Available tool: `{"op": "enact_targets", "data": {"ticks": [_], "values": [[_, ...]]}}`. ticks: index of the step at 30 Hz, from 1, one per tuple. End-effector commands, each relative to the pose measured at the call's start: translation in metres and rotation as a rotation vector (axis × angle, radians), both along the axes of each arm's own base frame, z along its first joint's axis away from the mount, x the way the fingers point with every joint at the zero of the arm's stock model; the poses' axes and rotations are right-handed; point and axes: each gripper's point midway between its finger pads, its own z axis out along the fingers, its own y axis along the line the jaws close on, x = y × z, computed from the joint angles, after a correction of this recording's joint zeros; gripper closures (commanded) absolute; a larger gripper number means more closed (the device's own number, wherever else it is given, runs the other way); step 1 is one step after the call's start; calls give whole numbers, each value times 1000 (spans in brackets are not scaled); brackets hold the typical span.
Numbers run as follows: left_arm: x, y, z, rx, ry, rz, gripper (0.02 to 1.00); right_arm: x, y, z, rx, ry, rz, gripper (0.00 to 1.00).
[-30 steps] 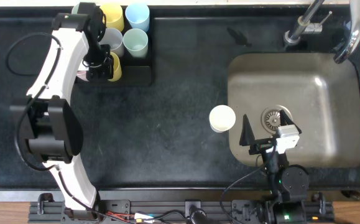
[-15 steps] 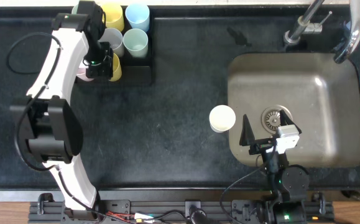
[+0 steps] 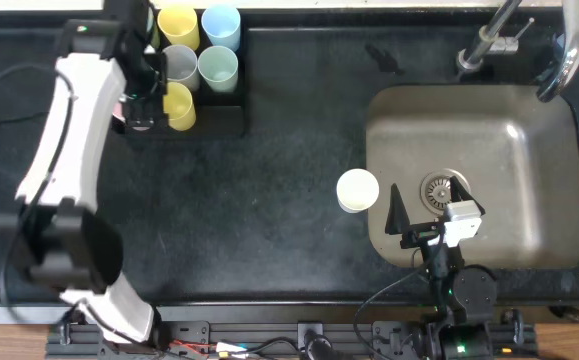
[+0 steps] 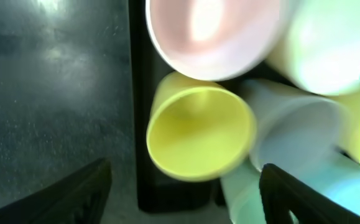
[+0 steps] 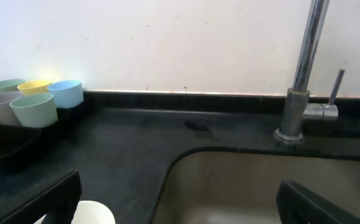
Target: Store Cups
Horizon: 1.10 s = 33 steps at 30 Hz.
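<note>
The left pincer (image 4: 184, 173) hangs released right above the black tray (image 3: 224, 120), its two fingers spread wide either side of a yellow cup (image 4: 198, 134) and grasping nothing. That yellow cup stands mouth-up in the tray's front row, with a pink cup (image 4: 211, 28) touching or nearly touching it on one side and a pale grey cup (image 4: 291, 134) behind it. More cups in yellow, blue and pale green fill the tray behind them. The pink one is blurred, so it is probably seated at the tray's outer corner, but that cannot be told for sure. The step in hand looks like the let-go of the yellow cup. To do it well, the fingers should hold their spread and rise straight up off the tray, since any sideways drift would catch the yellow rim or nudge the pink neighbour out of place. One cream cup (image 3: 357, 190) stands well apart from the tray on the open table (image 3: 269, 200), not yet stored. The right pincer (image 5: 180, 183), also released and empty, sits just past that cup on the side away from the tray. It looks the better placed of the two to pick the cup up, closing on the wall below the rim. No brand, label or writing can be read on the cups or the tray.
</note>
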Motion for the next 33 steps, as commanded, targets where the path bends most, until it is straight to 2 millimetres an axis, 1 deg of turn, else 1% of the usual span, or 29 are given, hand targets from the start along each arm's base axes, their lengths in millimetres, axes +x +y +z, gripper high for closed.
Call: {"op": "enact_targets", "data": {"ticks": [1, 3, 4, 5, 7, 9, 10, 11, 12, 15, 20, 23, 27, 31, 33], "values": [[-3, 23, 79, 185, -240, -98, 196, 0, -2, -3, 7, -2, -10, 5], [8, 29, 117, 296, -386, -211, 159, 0, -2, -3, 7, -2, -10, 7], [15, 30, 139, 371, -475, -290, 150, 0, -2, -3, 7, -2, -10, 5], [21, 29, 159, 440, -555, -363, 139, 0, -2, -3, 7, -1, -10, 5], [29, 21, 202, 615, -735, -548, 132, 0, -2, -3, 7, -2, -10, 5], [25, 9, 233, 768, -880, -706, 115, 0, -2, -3, 7, -2, -10, 5], [19, 2, 244, 836, -944, -769, 64, 0, -2, -3, 7, -2, -10, 7], [11, -3, 251, 895, -998, -815, 18, 0, -2, -3, 7, -2, -10, 7], [1, -6, 256, 940, -1035, -846, 18, 0, -2, -3, 7, -1, -10, 5], [-31, -8, 255, 1052, -1103, -889, 18, 0, -2, -3, 7, -2, -10, 5], [-80, -1, 235, 1186, -1154, -910, 18, 0, -2, -3, 7, -2, -10, 5], [-102, -1, 225, 1280, -1182, -941, 20, 0, -2, -3, 7, -2, -10, 5], [-132, 3, 206, 1395, -1183, -939, 18, 0, -2, -3, 7, -1, -10, 5], [-155, 9, 178, 1422, -1175, -911, 18, 0, -2, -3, 7, -1, -10, 7], [-164, 8, 164, 1444, -1177, -910, 20, 0, -2, -3, 7, -2, -10, 5]]}}
